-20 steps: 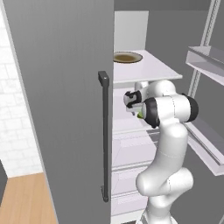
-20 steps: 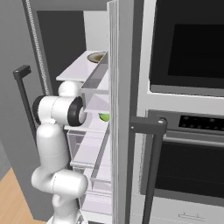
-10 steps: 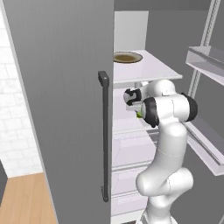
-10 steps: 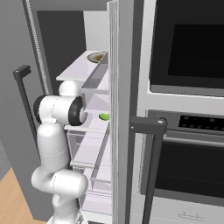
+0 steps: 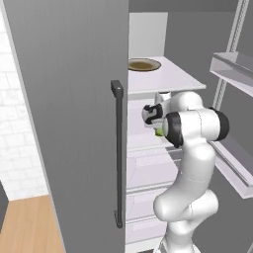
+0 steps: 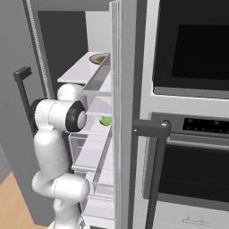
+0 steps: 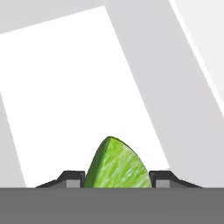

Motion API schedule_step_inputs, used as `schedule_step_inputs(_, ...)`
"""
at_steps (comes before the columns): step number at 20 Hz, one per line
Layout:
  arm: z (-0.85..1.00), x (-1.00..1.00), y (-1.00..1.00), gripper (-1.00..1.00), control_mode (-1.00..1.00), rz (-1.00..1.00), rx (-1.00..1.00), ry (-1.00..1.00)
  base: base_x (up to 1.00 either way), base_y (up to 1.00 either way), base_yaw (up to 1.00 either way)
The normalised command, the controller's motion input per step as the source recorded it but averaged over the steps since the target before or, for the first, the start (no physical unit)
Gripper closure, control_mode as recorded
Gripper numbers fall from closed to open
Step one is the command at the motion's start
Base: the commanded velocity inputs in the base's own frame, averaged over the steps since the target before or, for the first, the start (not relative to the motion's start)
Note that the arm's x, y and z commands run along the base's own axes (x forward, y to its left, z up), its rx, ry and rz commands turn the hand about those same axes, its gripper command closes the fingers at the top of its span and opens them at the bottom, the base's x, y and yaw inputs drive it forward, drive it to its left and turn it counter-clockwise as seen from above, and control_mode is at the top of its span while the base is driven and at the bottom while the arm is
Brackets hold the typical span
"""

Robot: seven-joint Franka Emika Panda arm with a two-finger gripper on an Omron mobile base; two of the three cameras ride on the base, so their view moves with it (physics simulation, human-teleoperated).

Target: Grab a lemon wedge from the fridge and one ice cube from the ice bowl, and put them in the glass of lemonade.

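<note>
1. Closing in since a second ago, the fingers [image 7: 117, 181] now grasp the lemon wedge [image 7: 117, 165], one dark tip touching each of its flanks in the hand view; the arm has shifted slightly, while the base and the fridge doors sit where they were.
2. Nearest in the left base view, the grey door of the fridge [image 5: 74, 123] stands open, its dark bar handle [image 5: 118, 158] upright along the edge.
3. Just past that door, the white arm [image 5: 190, 163] rises from the lower right and bends into the fridge at mid height.
4. At its end the wedge (yellow-green, pointed tip up in the hand view) shows as a small green patch [image 5: 159, 131] just over a white shelf [image 6: 96, 126]; the right base view shows it [image 6: 106, 121] beside the other door's edge.
5. Below it sit clear drawers [image 6: 89, 150].
6. Farther back and higher, a brown-rimmed flat dish [image 5: 144, 64] lies on the upper shelf [image 5: 168, 79].
7. Right of the fridge, the black-fronted oven [image 6: 192, 134] fills the wall.
</note>
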Motion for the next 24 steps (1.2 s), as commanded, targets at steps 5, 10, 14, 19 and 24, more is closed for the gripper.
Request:
schedule_step_inputs(5,-0.19,-0.79,0.00,1.00,-1.00,0.00,0.00,-0.21,0.00,0.00,0.00)
schedule_step_inputs(10,0.21,-0.97,0.01,1.00,-1.00,0.00,0.00,-0.28,0.00,0.00,0.00)
schedule_step_inputs(14,0.93,-0.70,0.11,1.00,-1.00,0.03,0.00,-0.09,0.00,0.00,0.00)
schedule_step_inputs(19,1.00,-0.50,0.24,1.00,-1.00,0.10,0.00,0.01,0.00,0.00,0.00)
schedule_step_inputs(24,1.00,-0.67,0.21,1.00,-1.00,0.14,0.00,0.17,0.00,0.00,0.00)
